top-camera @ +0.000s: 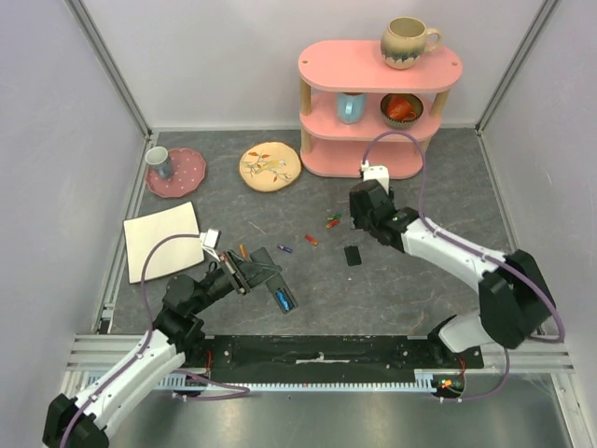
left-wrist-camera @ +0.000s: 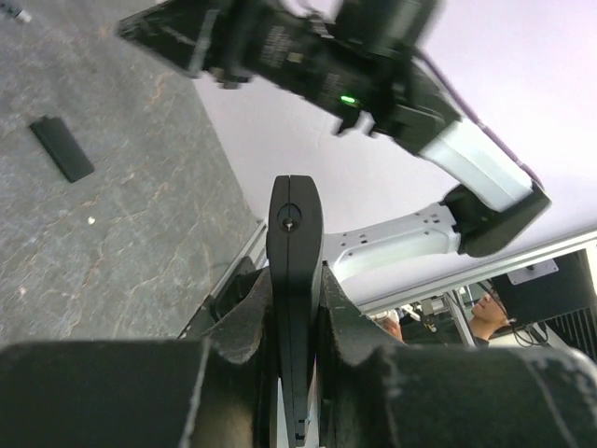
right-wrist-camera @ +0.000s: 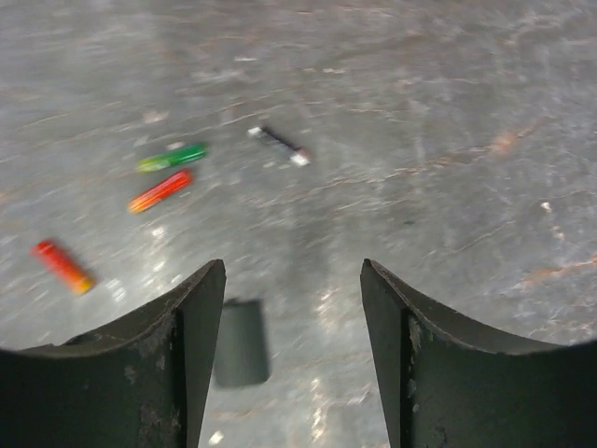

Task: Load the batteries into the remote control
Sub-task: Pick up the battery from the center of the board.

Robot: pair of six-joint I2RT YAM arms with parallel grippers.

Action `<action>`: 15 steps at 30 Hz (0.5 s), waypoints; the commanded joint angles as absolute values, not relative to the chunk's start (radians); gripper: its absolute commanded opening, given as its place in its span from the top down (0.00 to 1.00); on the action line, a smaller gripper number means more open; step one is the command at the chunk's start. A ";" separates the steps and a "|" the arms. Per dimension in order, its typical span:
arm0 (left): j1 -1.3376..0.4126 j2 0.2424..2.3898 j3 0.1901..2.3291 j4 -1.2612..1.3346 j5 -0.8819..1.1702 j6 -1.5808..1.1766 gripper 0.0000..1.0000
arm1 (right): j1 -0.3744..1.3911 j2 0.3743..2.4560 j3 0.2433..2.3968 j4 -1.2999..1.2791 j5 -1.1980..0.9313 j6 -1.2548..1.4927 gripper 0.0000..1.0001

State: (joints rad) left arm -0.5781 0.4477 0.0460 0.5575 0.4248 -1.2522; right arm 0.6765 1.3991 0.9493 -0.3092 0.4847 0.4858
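Observation:
In the left wrist view the long black remote control (left-wrist-camera: pixel 294 252) stands edge-on between the pads of my left gripper (left-wrist-camera: pixel 295 303), which is shut on it. From above, the remote control (top-camera: pixel 269 278) lies slanted at the left gripper (top-camera: pixel 235 273), with a blue battery (top-camera: pixel 282 299) in its open bay. My right gripper (right-wrist-camera: pixel 293 280) hangs open and empty above the mat. Below it lie a green battery (right-wrist-camera: pixel 173 157), an orange one (right-wrist-camera: pixel 160 190), a red one (right-wrist-camera: pixel 62 265) and a dark one (right-wrist-camera: pixel 278 145). A small black piece (right-wrist-camera: pixel 241 341) rests by the left finger.
A pink shelf (top-camera: pixel 378 65) holding mugs stands at the back right. A pink plate (top-camera: pixel 187 177) with a cup, a patterned plate (top-camera: pixel 269 166) and a white board (top-camera: pixel 163 238) lie to the left. The right gripper (top-camera: pixel 362 224) hovers near the small black piece (top-camera: pixel 352 255).

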 commanded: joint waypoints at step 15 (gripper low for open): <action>-0.572 0.382 0.020 0.457 0.446 -1.210 0.98 | 0.552 1.804 1.155 -0.155 0.480 0.394 0.33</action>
